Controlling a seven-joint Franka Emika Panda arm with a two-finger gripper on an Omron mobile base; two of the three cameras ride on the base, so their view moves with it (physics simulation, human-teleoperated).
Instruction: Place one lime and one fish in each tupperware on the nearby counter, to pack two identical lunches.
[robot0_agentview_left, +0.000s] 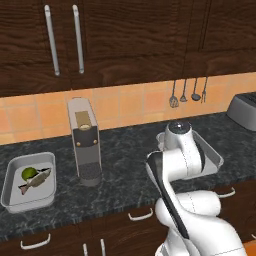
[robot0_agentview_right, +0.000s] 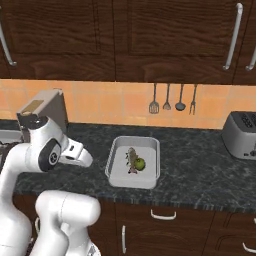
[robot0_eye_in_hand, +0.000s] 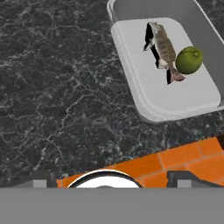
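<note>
Seemingly wide-open gripper (robot0_agentview_right: 86, 159) — jaws empty, above counter (robot0_agentview_right: 200, 170), touching nothing.

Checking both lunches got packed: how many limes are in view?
2: one lime in the left tupperware beside a fish, another in the right tupperware.

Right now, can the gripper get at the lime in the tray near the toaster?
Probably yes. The lime lies uncovered in the open tray, touching the fish on one side. The gripper is open and nothing stands above the tray. Fingers might nudge the fish on that side.
</note>
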